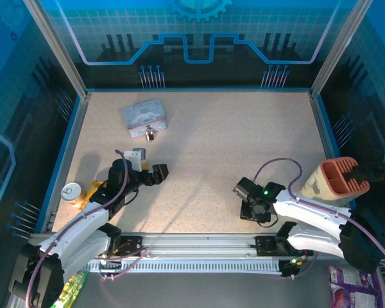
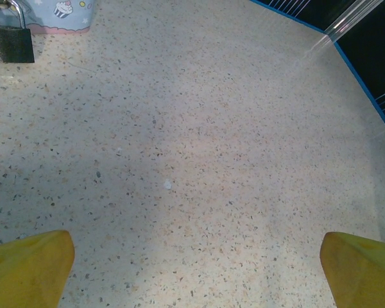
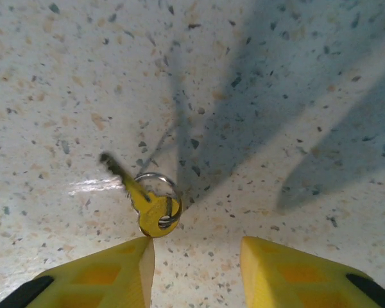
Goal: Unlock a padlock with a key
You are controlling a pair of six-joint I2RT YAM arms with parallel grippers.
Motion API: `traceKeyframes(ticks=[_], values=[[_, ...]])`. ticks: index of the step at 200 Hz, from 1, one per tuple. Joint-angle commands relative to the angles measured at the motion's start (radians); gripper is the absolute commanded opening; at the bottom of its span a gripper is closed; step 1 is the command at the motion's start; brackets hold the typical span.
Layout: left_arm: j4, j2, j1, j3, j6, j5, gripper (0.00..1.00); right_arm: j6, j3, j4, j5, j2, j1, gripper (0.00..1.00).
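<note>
The padlock (image 1: 150,133) is small and dark with a silvery shackle, and it lies against the front of the pale blue tin (image 1: 144,117). In the left wrist view the padlock (image 2: 9,40) sits at the top left, far ahead of my left gripper (image 2: 196,269). That gripper is open with bare table between its yellow fingers. In the top view my left gripper (image 1: 159,173) is below the tin. The key (image 3: 151,204), on a small wire ring, lies flat on the table just ahead of the left finger of my right gripper (image 3: 196,256), which is open and not touching it. My right gripper (image 1: 244,192) hovers low over the table at the front right.
A small can (image 1: 72,191) stands at the left edge beside the left arm. An orange and beige holder (image 1: 337,178) sits on the right rim. Blue-edged walls (image 1: 199,90) enclose the speckled table (image 1: 231,141); its right corner edge (image 2: 366,96) is in the left wrist view.
</note>
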Motion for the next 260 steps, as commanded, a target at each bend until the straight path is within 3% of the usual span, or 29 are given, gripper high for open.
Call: traceKeyframes(ticks=[1, 95, 177, 260], values=[[-0.002, -0.022, -0.008, -0.021, 0.001, 0.013, 0.99, 0.053, -0.043, 0.097, -0.002, -0.008, 0.025, 0.39], [-0.065, -0.089, -0.027, -0.012, 0.011, -0.009, 0.99, -0.049, -0.006, 0.140, 0.112, 0.001, 0.038, 0.40], [-0.066, -0.070, -0.030, -0.008, 0.026, -0.041, 0.99, -0.162, -0.057, 0.226, -0.078, -0.133, -0.163, 0.36], [-0.057, -0.053, -0.030, -0.007, 0.026, -0.041, 0.99, -0.137, -0.077, 0.203, -0.052, -0.083, -0.158, 0.31]])
